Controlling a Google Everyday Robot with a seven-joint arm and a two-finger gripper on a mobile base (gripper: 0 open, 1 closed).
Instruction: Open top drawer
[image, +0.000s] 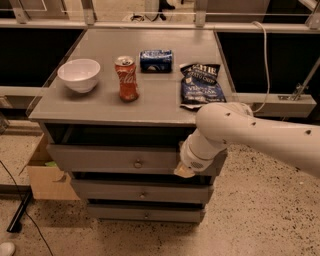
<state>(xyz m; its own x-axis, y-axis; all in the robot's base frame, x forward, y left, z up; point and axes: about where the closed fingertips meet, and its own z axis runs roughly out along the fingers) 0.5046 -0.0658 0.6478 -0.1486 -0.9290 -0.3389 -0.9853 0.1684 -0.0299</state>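
nearest, the lower drawers (110, 191) sit shut beneath the top drawer (100, 159), whose grey front with its round knob (137, 163) spans the cabinet just under the tabletop (165, 107). a dark gap shows above it, so i judge it drawn out a little. my gripper (184, 171) is at the right end of that front, right of the knob and largely hidden by my white arm (235, 132) — whether it is closed on anything i cannot tell. to do the step well, i judge the pull should run straight outward and level, since an off-centre hold may skew the drawer. beyond, on the tabletop: cola can (127, 78), white bowl (79, 75), chip bag (200, 85), blue can (155, 60).
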